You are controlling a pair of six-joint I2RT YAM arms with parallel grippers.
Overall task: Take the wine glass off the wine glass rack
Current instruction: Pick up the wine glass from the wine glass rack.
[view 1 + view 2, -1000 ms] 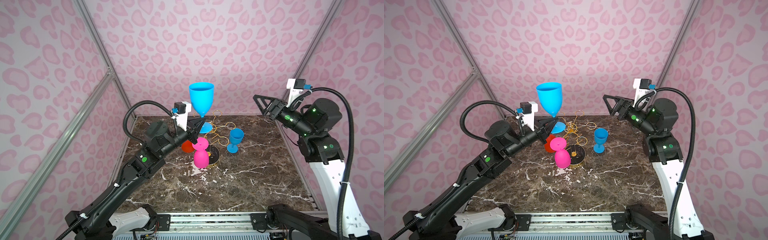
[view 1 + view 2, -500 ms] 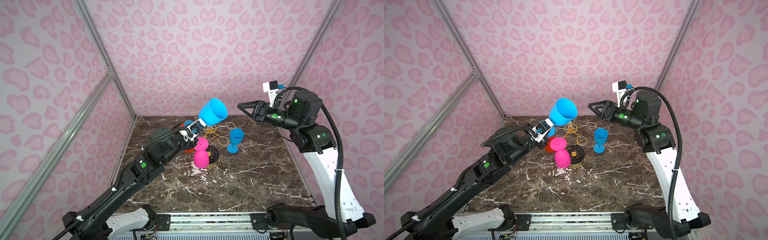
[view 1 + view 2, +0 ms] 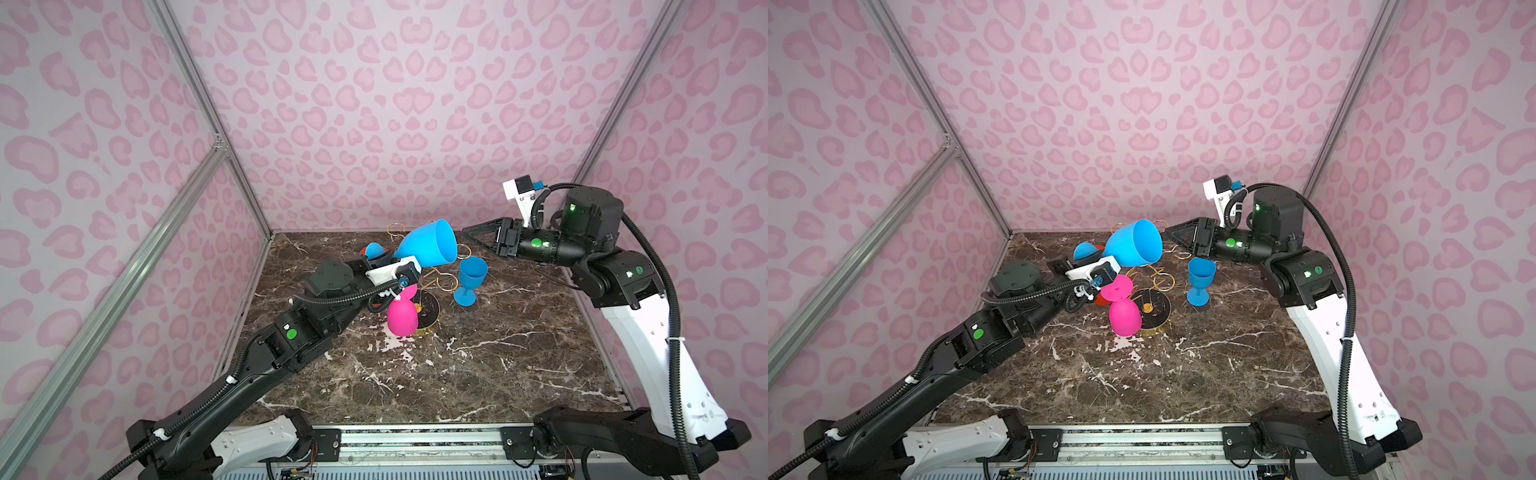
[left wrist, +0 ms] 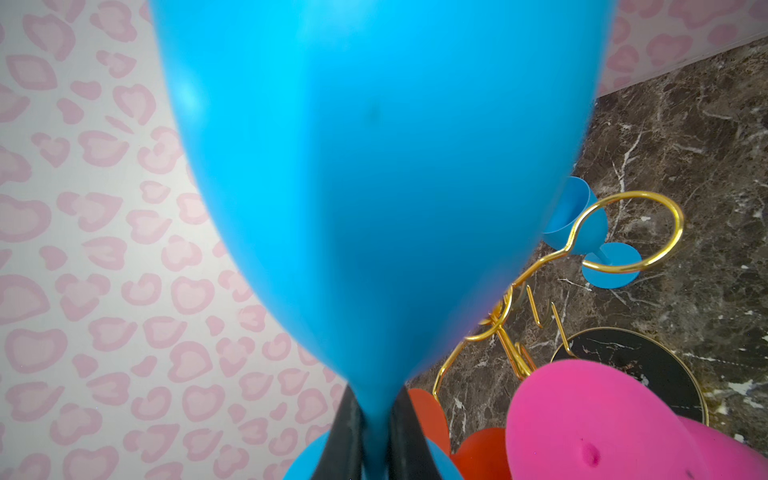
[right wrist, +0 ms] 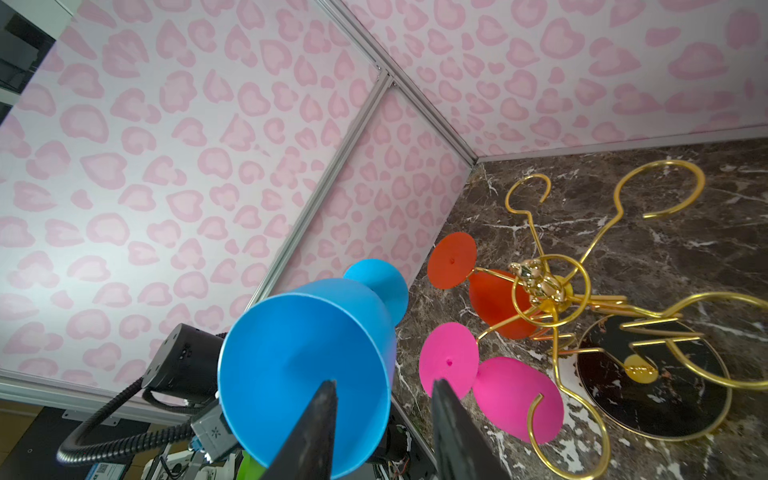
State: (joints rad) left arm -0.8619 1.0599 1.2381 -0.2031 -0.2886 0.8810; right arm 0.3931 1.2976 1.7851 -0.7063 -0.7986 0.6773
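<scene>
The table (image 3: 478,374) was dark brown marble with white veining; the wine glass rack (image 3: 430,309) stood on it on a round black, gold-rimmed base; a small blue glass (image 3: 470,276) stood upright just beside that base.

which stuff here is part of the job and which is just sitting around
In the job: big blue glass, held by its stem in the left gripper; right gripper, open near its rim; rack.
Idle: small blue glass, standing upright; pink glass and red glass, upside down at the rack.
</scene>
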